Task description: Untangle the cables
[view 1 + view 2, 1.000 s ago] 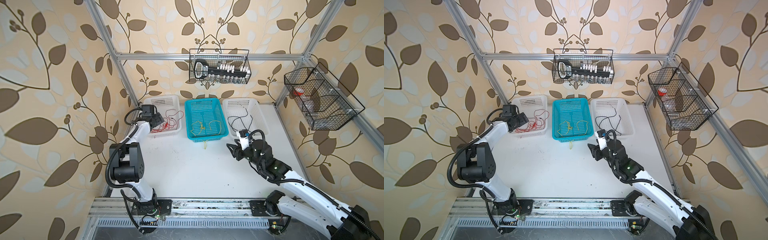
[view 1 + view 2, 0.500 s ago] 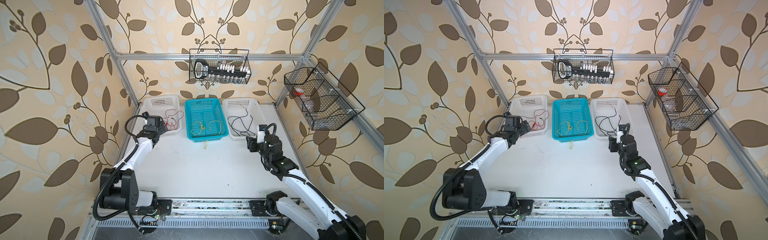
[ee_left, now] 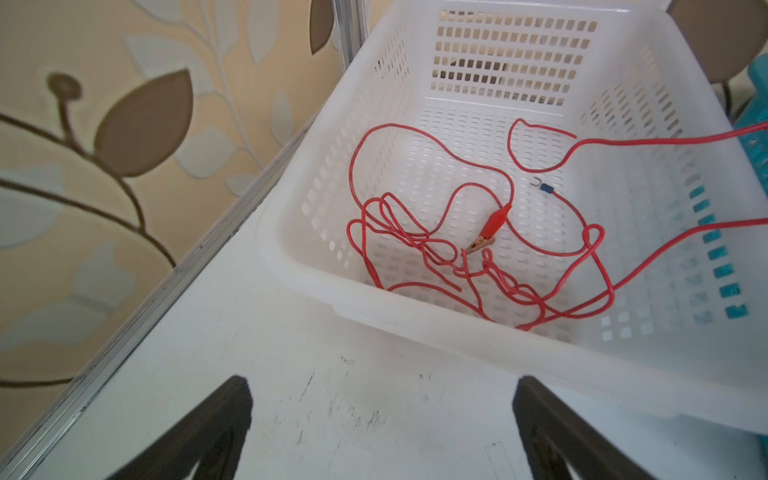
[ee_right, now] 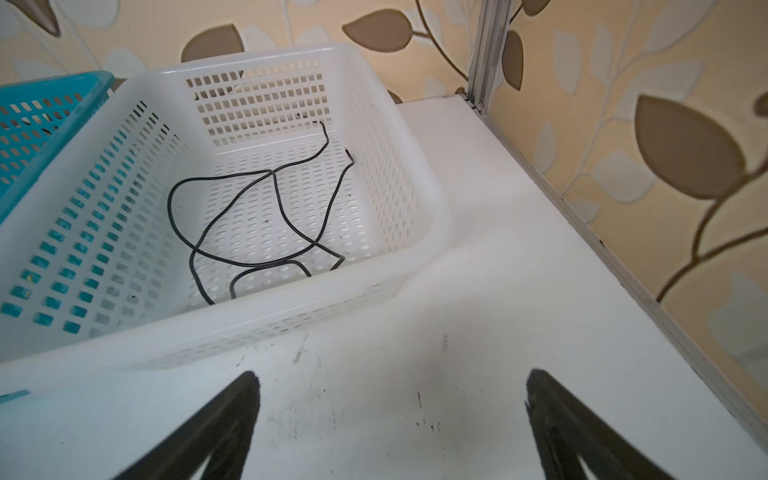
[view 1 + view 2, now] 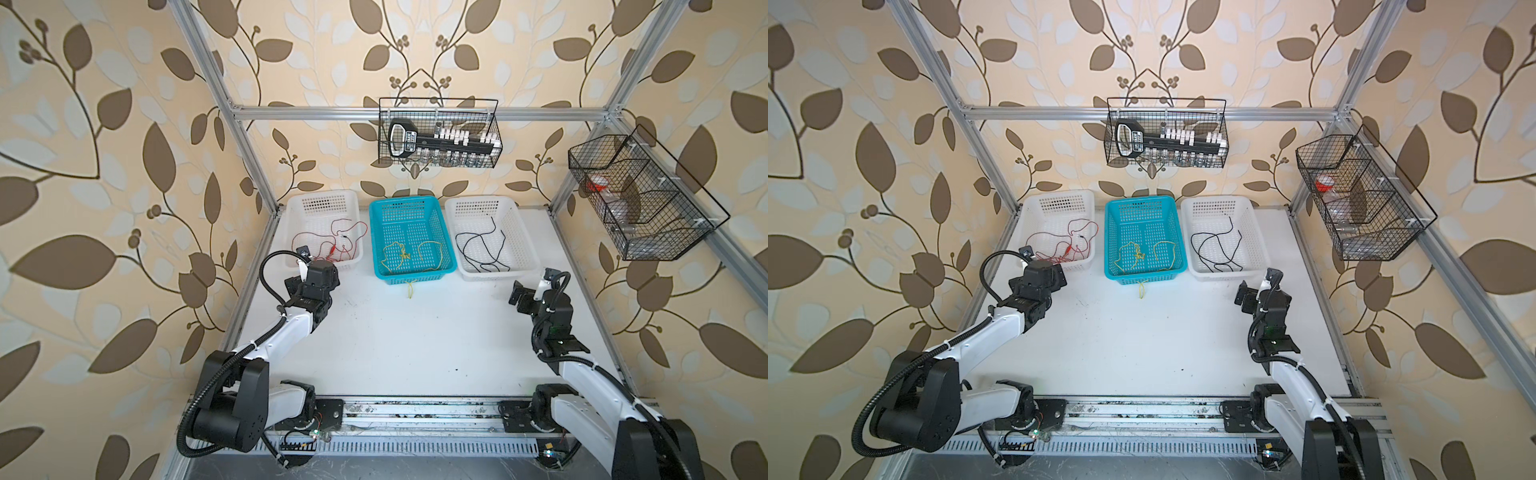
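- Colour sorting looks done. Three baskets stand in a row along the far edge of the tabletop [image 5: 415, 340], and each holds one colour.
- The red cables [image 5: 332, 245] lie in the left white basket [image 5: 324, 198], by the far-left corner. The yellow cables [image 5: 405, 253] are in the blue basket [image 5: 405, 202] in the middle. The black cables [image 5: 478, 245] are in the right white basket [image 5: 484, 200].
- No cable crosses from one basket into another, as far as I can see in both top views.
- What is left, in my judgement:
  - In the left wrist view the red strands bunch into crossed loops near the basket's front wall, around the alligator clip [image 3: 492, 226]. I would not call that bundle untangled.
  - The yellow cables show a small knot-like clump. One yellow end [image 5: 410, 289] hangs over the blue basket's front wall onto the tabletop.
  - The black cables cross themselves loosely. They look like loops rather than a knot, but I cannot tell for sure.
- My left gripper [image 3: 382, 386] has its jaws wide apart and holds nothing. It is over bare tabletop just in front of the left white basket.
- My right gripper [image 4: 392, 374] is likewise spread and empty, over bare tabletop in front of the right white basket, near the right edge.
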`<state>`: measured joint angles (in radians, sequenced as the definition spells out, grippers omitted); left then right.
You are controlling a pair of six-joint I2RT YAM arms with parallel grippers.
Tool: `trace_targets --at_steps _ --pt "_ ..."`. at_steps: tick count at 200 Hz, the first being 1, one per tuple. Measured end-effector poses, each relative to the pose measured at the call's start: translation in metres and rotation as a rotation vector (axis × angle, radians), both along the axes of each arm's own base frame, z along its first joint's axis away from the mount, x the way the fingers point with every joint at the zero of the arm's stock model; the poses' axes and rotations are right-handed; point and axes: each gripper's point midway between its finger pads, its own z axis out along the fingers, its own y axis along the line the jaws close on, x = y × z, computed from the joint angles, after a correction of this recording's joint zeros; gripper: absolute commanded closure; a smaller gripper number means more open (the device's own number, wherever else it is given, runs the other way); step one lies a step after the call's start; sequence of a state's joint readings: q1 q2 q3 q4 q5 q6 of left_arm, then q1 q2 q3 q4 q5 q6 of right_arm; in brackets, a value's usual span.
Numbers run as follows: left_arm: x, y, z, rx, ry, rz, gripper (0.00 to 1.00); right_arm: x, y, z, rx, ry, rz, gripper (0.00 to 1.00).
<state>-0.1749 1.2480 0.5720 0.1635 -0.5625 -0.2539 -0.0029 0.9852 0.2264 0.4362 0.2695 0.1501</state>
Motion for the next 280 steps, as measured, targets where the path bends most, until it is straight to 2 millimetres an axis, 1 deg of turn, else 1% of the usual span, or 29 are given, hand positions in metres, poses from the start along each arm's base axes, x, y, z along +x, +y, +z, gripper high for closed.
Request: trace_targets --at_steps 25,38,49,62,89,109,126,137,161,173,181,280 --pt "0.005 0.001 -0.007 0.037 -0.019 -0.023 0.01 0.005 0.001 -0.012 -0.011 -0.022 0.009 0.0" --pt "0.005 0.001 -0.01 0.067 -0.018 -0.041 0.01 0.007 0.003 -0.011 -0.024 -0.052 0.023 0.0" --pt "0.004 0.004 -0.01 0.094 -0.035 -0.046 0.01 0.009 0.006 -0.008 -0.035 -0.087 0.041 0.0" --pt "0.002 0.01 -0.012 0.113 -0.034 -0.045 0.01 0.013 0.011 -0.01 -0.042 -0.111 0.064 0.0" --pt "0.001 0.021 -0.017 0.094 -0.038 -0.047 0.01 0.018 0.018 -0.026 -0.055 -0.081 0.104 0.0" --pt "0.005 0.02 -0.022 0.073 -0.033 -0.078 0.01 0.021 0.023 -0.017 -0.066 -0.119 0.129 0.0" --pt "0.01 0.013 -0.032 0.061 -0.023 -0.119 0.01 0.022 0.026 -0.012 -0.073 -0.135 0.149 0.0" --pt "0.009 0.012 -0.041 0.057 -0.016 -0.132 0.01 0.024 0.028 -0.011 -0.077 -0.139 0.157 0.0" --pt "0.008 0.012 -0.062 0.03 -0.006 -0.156 0.01 0.028 0.029 -0.007 -0.078 -0.145 0.159 0.0" --pt "0.008 0.013 -0.076 0.012 0.026 -0.169 0.01 0.029 0.029 -0.006 -0.077 -0.146 0.159 0.0" --pt "0.007 0.014 -0.081 0.003 0.043 -0.174 0.01 0.029 0.029 -0.006 -0.077 -0.145 0.159 0.0" --pt "0.011 0.007 -0.08 -0.028 0.028 -0.215 0.01 0.029 0.03 -0.009 -0.075 -0.134 0.169 0.0"
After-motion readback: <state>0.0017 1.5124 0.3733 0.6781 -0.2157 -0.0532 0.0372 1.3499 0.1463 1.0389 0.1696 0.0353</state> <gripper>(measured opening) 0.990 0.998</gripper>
